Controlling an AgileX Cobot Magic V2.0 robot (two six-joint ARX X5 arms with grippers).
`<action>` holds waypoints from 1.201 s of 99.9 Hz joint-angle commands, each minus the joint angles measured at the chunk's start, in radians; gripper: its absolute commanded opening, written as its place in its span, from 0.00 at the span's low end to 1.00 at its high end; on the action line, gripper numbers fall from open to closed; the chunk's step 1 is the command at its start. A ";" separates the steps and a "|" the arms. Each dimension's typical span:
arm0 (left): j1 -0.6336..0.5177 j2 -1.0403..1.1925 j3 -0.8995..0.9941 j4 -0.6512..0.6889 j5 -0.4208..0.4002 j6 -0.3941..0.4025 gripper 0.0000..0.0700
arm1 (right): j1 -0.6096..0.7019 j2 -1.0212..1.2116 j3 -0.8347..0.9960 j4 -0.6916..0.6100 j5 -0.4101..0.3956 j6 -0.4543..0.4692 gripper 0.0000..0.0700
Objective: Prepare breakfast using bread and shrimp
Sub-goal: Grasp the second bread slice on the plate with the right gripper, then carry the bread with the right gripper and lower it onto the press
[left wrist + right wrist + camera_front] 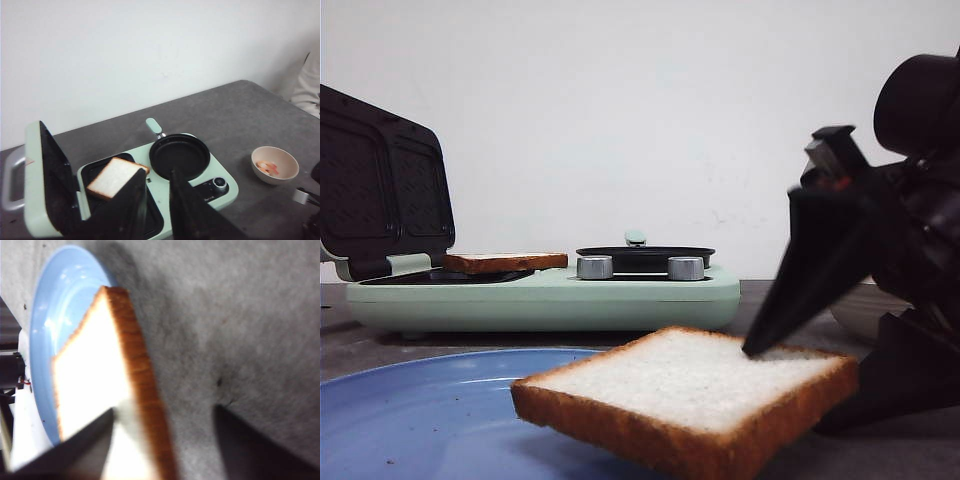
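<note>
One bread slice [690, 395] lies tilted, half on the blue plate [420, 410] and half past its rim, pale face up. My right gripper [790, 390] stands open around its near edge. One fingertip [752, 350] touches the white face; the other finger is outside the crust, apart from it. The right wrist view shows that slice [95, 375], the plate [55, 300] and the right gripper [165, 410]. A second bread slice [116, 176] rests in the sandwich maker's dark tray. My left gripper [157, 173] hovers open above it, holding nothing. Shrimp [267, 167] lie in a small bowl [260, 152].
The pale green sandwich maker [550, 295] stands behind the plate, its lid [380, 190] raised at the left. A black round pan [180, 155] sits on its right half, with two metal knobs [595, 267] in front. The bowl is on the grey table right of it.
</note>
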 commanded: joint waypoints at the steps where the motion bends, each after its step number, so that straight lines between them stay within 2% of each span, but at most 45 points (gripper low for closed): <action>1: -0.009 0.003 0.016 0.014 -0.001 0.010 0.00 | 0.010 0.018 0.010 0.015 -0.022 0.026 0.36; 5: -0.011 0.003 0.016 0.014 -0.001 0.011 0.00 | 0.011 0.018 0.010 0.024 -0.042 0.026 0.33; 7: -0.013 0.003 0.016 0.014 -0.001 0.011 0.00 | 0.011 0.018 0.010 0.033 -0.053 0.026 0.28; 13: -0.016 0.003 0.016 0.014 -0.001 0.015 0.00 | 0.011 0.018 0.010 0.064 -0.089 0.027 0.00; 36: -0.033 0.003 0.016 0.013 -0.001 0.016 0.00 | 0.011 -0.018 0.069 0.166 -0.107 0.130 0.00; 58: -0.047 0.003 0.016 0.014 -0.001 0.016 0.00 | 0.033 -0.052 0.279 0.178 -0.075 0.208 0.00; 74: -0.058 0.003 0.016 0.015 -0.001 0.017 0.00 | 0.085 -0.041 0.434 0.222 0.090 0.241 0.00; 85: -0.067 0.004 0.016 0.020 -0.002 0.017 0.00 | 0.114 0.002 0.508 0.299 0.159 0.306 0.00; 104: -0.070 0.005 0.016 0.042 -0.002 0.016 0.00 | 0.158 0.140 0.592 0.474 0.252 0.500 0.00; 120: -0.070 0.005 0.016 0.047 -0.001 0.012 0.00 | 0.211 0.260 0.611 0.605 0.377 0.700 0.00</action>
